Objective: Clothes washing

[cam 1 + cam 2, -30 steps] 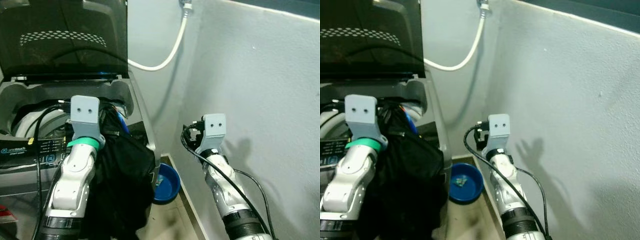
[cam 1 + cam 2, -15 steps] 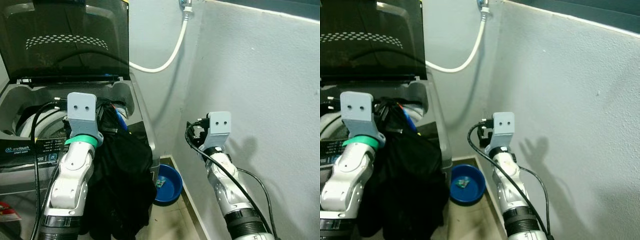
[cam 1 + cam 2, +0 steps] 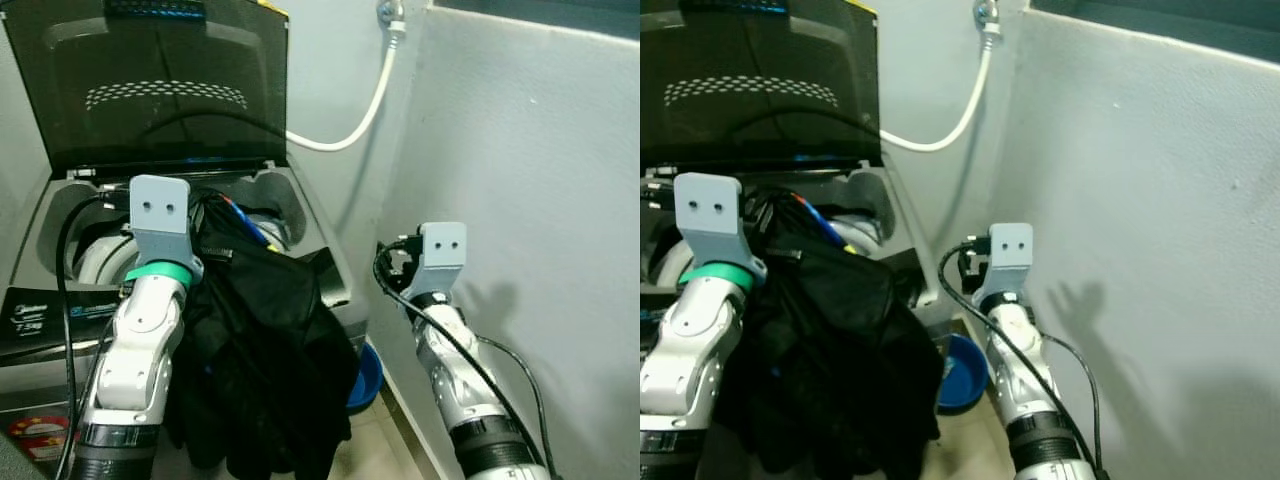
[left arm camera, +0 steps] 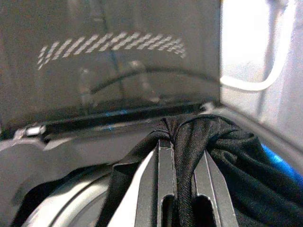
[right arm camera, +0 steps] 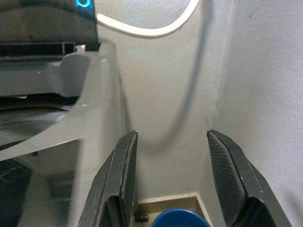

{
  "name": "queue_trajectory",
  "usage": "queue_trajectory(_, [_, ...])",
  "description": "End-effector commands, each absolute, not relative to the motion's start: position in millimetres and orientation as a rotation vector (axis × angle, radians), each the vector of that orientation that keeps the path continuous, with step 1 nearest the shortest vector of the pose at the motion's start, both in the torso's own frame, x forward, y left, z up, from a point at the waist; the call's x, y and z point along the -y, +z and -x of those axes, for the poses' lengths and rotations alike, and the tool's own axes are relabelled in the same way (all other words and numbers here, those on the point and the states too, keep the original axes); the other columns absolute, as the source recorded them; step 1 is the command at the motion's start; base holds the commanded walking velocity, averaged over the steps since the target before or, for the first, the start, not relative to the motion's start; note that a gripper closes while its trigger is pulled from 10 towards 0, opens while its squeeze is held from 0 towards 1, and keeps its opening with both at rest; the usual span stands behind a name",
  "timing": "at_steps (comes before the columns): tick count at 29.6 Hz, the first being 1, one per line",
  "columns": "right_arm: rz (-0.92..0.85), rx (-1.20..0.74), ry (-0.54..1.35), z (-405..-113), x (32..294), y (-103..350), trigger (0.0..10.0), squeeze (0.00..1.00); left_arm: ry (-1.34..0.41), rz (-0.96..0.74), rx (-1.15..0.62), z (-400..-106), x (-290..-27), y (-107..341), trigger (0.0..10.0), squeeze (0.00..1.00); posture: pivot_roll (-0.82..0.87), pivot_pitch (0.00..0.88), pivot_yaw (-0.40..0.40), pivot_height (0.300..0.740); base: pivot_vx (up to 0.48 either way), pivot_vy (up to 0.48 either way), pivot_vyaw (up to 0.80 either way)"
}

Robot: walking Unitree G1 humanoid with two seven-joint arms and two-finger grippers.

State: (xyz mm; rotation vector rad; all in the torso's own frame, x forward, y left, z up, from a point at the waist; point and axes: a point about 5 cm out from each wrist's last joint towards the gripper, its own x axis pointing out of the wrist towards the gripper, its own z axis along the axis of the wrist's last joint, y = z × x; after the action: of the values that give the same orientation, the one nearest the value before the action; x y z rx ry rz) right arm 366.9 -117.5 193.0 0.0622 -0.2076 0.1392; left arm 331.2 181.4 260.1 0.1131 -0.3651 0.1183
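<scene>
1. The washer (image 3: pixel 330 290) stands open, its dark lid (image 3: pixel 150 90) raised upright against the wall behind.
2. The left gripper (image 4: pixel 182 156) is raised over the front of the washer's opening, and its two fingers (image 4: pixel 165 189) are pressed together on a bunched fold of the black garment (image 3: pixel 260 370).
3. In the left wrist view the cloth wraps up and over the fingertips, between them and the lid.
4. The rest of the garment hangs down from the gripper, draped over the washer's front right corner and down its front, beside the left arm (image 3: pixel 140 340).
5. The pale drum rim (image 3: pixel 100 255) shows inside the tub, to the left of the arm.
6. The right gripper (image 5: pixel 173 156) is held up in the gap between the washer and the grey wall (image 3: pixel 520 150), its fingers (image 5: pixel 227 175) spread wide with nothing between them.
7. A blue bowl (image 3: pixel 960 370) sits on the floor in the corner, just beside the washer's right side and partly hidden by the garment.
8. A white hose (image 3: pixel 350 120) runs from a tap (image 3: pixel 390 14) high on the wall down behind the lid.
</scene>
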Motion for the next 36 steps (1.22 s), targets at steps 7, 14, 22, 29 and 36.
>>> queue_trajectory(7, [-0.056,0.200,0.144,-366.5,118.2,191.0,10.0,0.00,0.228,-0.119,0.333,-331.5,-194.2,258.0,10.0,0.00,0.02,0.032,-0.033,0.740,0.000,-0.388,0.00])
queue_trajectory(14, [-0.052,0.194,0.148,-366.7,118.0,189.6,10.0,0.00,0.248,-0.074,0.316,-333.1,-198.2,256.6,10.0,0.00,0.02,0.031,-0.036,0.740,0.000,0.000,0.00])
queue_trajectory(22, [-0.050,0.193,0.153,-367.1,117.3,189.7,10.0,0.00,0.258,-0.098,0.335,-335.8,-201.4,262.3,10.0,0.00,0.02,0.029,-0.043,0.740,0.000,0.000,0.00])
queue_trajectory(29, [-0.053,0.203,0.167,-369.4,115.0,194.9,10.0,0.00,0.319,-0.236,0.422,-357.6,-216.5,300.7,10.0,0.00,0.03,0.029,-0.066,0.740,0.000,0.000,0.00])
queue_trajectory(36, [-0.052,0.204,0.186,-372.2,111.3,197.4,10.0,0.00,0.493,-0.441,0.504,-380.6,-243.2,361.1,10.0,0.00,0.03,0.032,-0.073,0.740,0.000,0.000,0.00])
